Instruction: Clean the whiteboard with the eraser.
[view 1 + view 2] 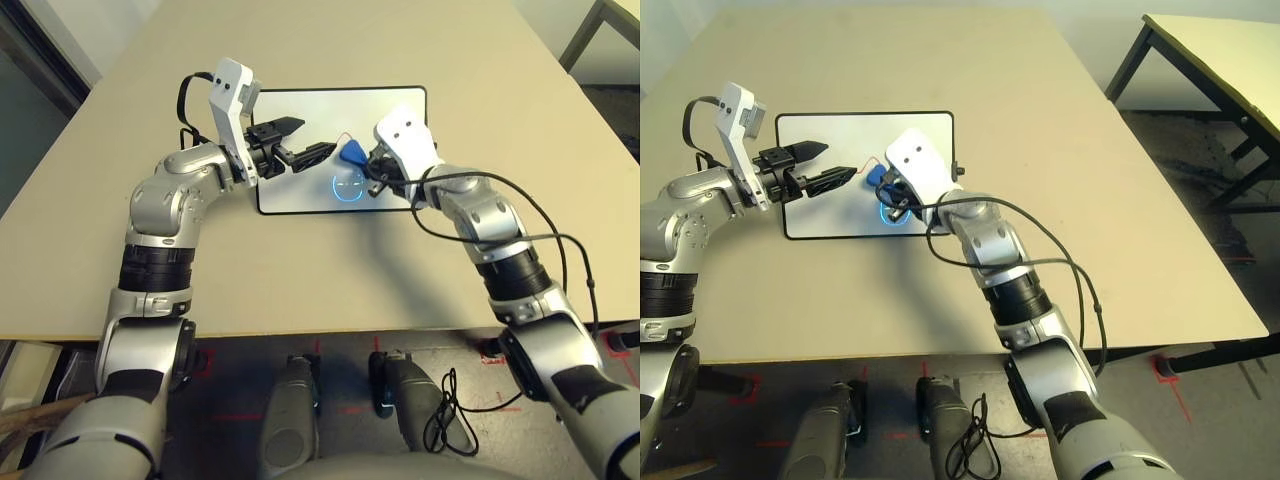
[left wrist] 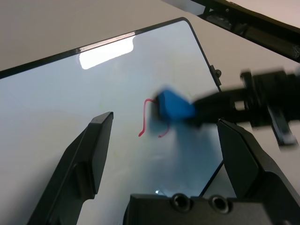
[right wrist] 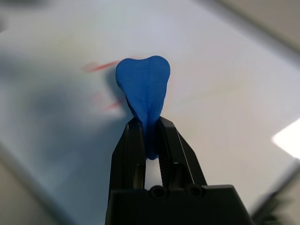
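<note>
The whiteboard [image 1: 300, 180] lies flat on the table, white with a thin black frame and a bluish glare ring near its front middle. A red pen squiggle [image 2: 144, 123] marks its surface. My right gripper [image 3: 149, 129] is shut on the blue eraser [image 3: 143, 84], which it holds above the board right beside the red marks. The eraser [image 1: 355, 153] sits over the board's middle. My left gripper [image 1: 297, 139] hovers open above the board's left half, its fingers [image 2: 96, 150] pointing toward the eraser with nothing between them.
The beige table [image 1: 330, 270] has free surface all around the board. A second table [image 1: 1230, 60] stands off to the right, beyond a gap of floor. A black cable [image 1: 560, 250] loops from my right forearm.
</note>
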